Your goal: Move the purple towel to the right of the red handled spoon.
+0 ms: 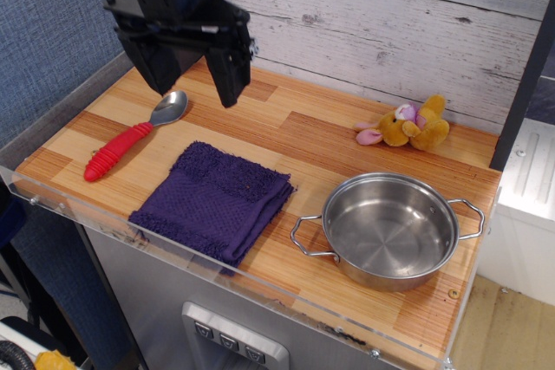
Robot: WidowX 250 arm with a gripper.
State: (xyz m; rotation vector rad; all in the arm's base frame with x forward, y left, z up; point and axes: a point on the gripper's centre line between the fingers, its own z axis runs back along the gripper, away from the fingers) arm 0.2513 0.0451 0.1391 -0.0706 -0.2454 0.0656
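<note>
The purple towel (213, 203) lies folded flat near the front edge of the wooden counter, to the right of the red handled spoon (130, 139). The spoon lies at the left, its silver bowl pointing to the back right. My gripper (192, 86) hangs open and empty in the air high above the towel. Its two black fingers (230, 75) are spread wide apart and touch nothing.
A steel pot (388, 230) with two handles stands at the front right. A small yellow and pink plush toy (408, 126) lies at the back right by the plank wall. A clear rim (173, 253) runs along the counter's front edge.
</note>
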